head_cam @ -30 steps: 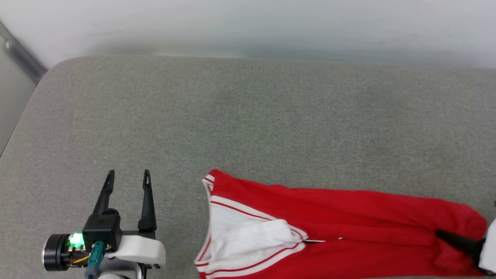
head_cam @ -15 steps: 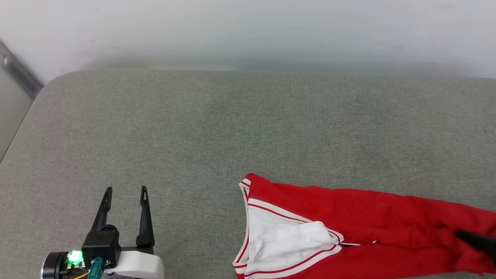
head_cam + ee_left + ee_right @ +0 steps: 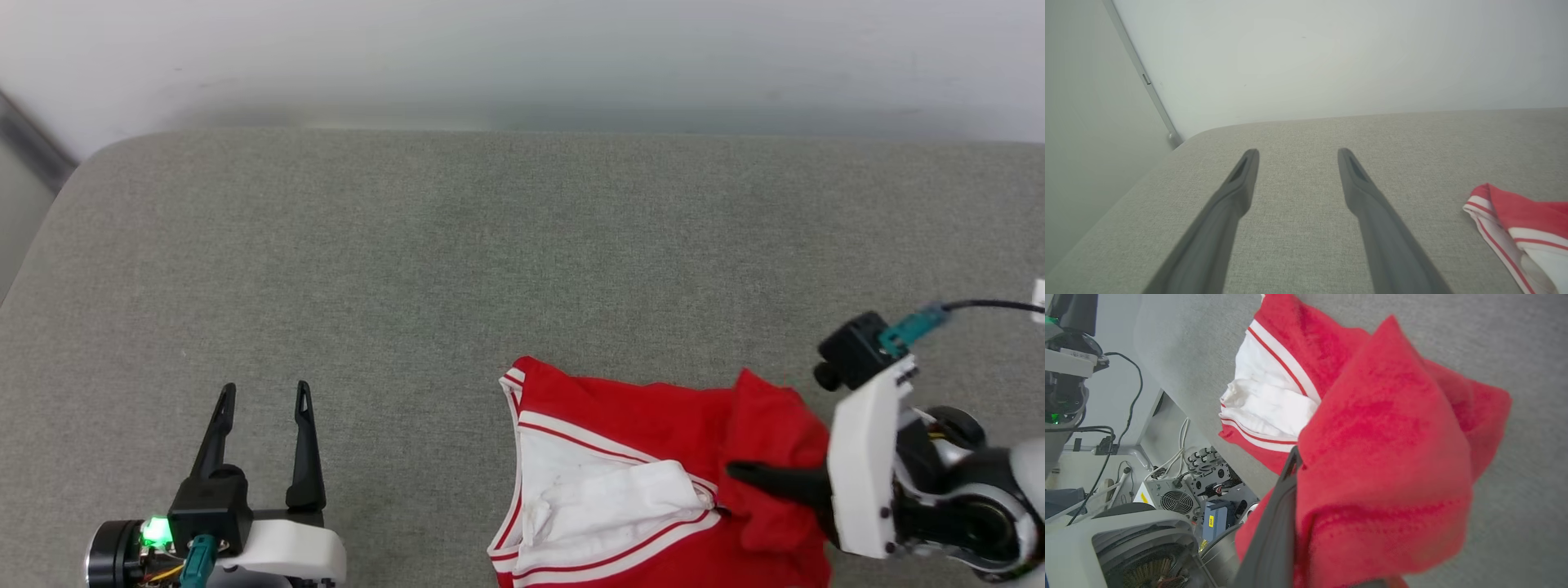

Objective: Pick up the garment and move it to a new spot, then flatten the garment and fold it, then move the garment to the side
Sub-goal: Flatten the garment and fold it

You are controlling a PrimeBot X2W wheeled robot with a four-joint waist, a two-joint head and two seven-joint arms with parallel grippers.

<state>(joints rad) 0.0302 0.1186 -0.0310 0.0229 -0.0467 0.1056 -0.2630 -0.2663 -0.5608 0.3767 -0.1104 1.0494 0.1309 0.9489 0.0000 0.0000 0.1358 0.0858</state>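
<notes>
Your left hand (image 3: 263, 392) is over the grey fabric table (image 3: 522, 245), toward its near left corner. Its fingers are spread apart and empty, well apart from the jersey (image 3: 637, 425). The red jersey lies bunched at the near edge, right of centre, white striped trim toward the left, its lower part cut off in the head view. Your right hand (image 3: 732, 471) is clamped on a lifted red fold, and the draped cloth hides one finger in the right wrist view.

Red garment (image 3: 637, 412) lies on grey padded surface (image 3: 408, 245)
</notes>
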